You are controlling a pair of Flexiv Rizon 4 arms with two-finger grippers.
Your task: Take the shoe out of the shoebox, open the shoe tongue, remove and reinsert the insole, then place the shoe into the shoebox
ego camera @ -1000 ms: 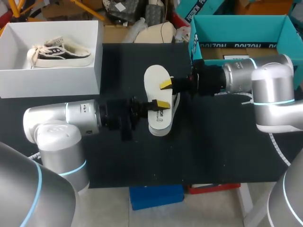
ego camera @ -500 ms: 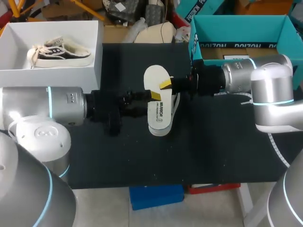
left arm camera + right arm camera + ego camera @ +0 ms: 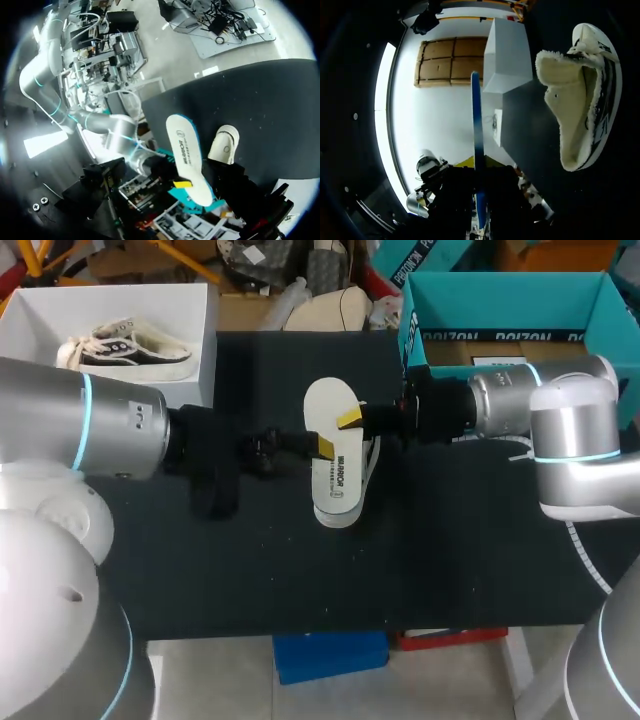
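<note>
Insole (image 3: 335, 475) is out of the shoe and held flat above table (image 3: 450, 540) centre, printed side up, long axis 12 to 6. Right gripper (image 3: 351, 420) comes in from 3 o'clock and is clamped on the insole's edge near its 12 o'clock end. In the right wrist view the insole runs edge-on straight down between the jaws, so that grip looks firm. Left gripper (image 3: 322, 445) sits at the insole's 9 o'clock edge, touching or just beside it. It's open and free, not gripping.

Shoe (image 3: 580, 95) lies on the table just under and to the 3 o'clock side of the insole, opening facing the right wrist camera with the fleece lining exposed. That's probably why the insole is parked right above it: a short drop for reinsertion.

Step, as I read it: insole removed, reinsert pending. White box (image 3: 205, 340) at 10 o'clock holds the other shoe (image 3: 125, 350) and is likely the drop-off later.
</note>
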